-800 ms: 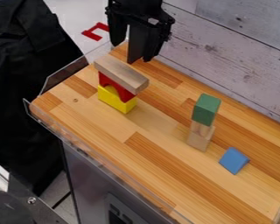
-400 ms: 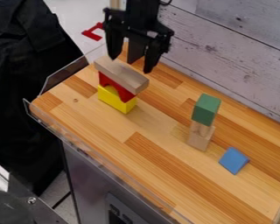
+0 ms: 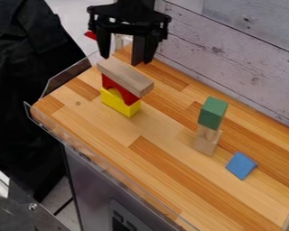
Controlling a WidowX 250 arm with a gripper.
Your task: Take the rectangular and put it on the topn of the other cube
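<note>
gripper point(image 3: 126, 59): at 12 o'clock of the plank, fingers wide apart, holding nothing; the spread would suit a grasp, you'd judge
wooden plank point(image 3: 126, 76): bridges the red arch point(image 3: 130, 97), which sits on the yellow block point(image 3: 121, 107); its overhanging ends may tip if you nudge it
green block point(image 3: 212, 113): 4 o'clock of the plank, topping pale wooden pieces point(image 3: 206, 144); likely your target, narrow, so centre the plank
hidden: arm cut off at 12 o'clock; you can't tell the gripper's height over the plank, nor what the dark upright shape point(image 3: 137, 48) between the fingers is
</note>
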